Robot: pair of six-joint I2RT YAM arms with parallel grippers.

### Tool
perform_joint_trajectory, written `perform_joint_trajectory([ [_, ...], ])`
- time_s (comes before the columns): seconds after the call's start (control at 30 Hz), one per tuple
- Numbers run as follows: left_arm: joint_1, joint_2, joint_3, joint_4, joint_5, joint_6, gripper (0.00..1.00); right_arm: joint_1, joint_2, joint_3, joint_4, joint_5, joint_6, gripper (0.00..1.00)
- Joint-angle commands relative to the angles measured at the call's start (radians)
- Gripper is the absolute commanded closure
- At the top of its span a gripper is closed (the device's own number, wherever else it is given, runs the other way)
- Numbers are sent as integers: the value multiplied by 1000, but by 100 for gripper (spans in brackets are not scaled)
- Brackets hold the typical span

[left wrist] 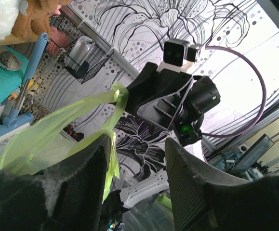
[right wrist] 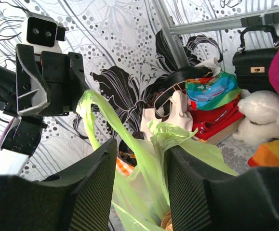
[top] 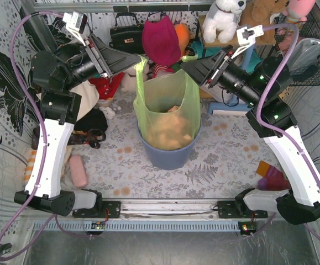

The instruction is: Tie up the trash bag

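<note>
The light-green trash bag [top: 168, 105] stands in the round blue-grey bin [top: 168, 155], with tan crumpled paper [top: 169, 137] showing through. Its left top strip rises to my left gripper [top: 136, 59]. In the left wrist view that gripper [left wrist: 138, 144] is open, and the green strip [left wrist: 111, 120] lies along the tip of one finger [left wrist: 81, 178], not pinched. My right gripper [top: 186, 66] is at the bag's right top. In the right wrist view it [right wrist: 140, 149] is open, with bag film [right wrist: 146, 163] and a crumpled flap [right wrist: 170, 132] between its fingers.
Behind the bin are a maroon cloth [top: 161, 40], a black handbag [top: 125, 34], a white plush toy [top: 225, 19] and a cream tote [right wrist: 178, 113]. A pink object [top: 78, 170] lies near left. A purple and orange object [top: 270, 178] lies near right. A wire basket [top: 309, 49] hangs far right.
</note>
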Motion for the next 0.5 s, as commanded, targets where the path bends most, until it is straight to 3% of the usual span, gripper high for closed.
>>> perform_joint_trajectory([
  [0.0,4,-27,-20,-62,55,87,42,3,24,41,24,-51,25,55],
  [0.33,3,-65,-135,-64,126,117,39,2,65,59,-64,-176,7,47],
  [0.47,-3,-53,-199,160,161,-33,39,1,82,62,-40,-204,15,47],
])
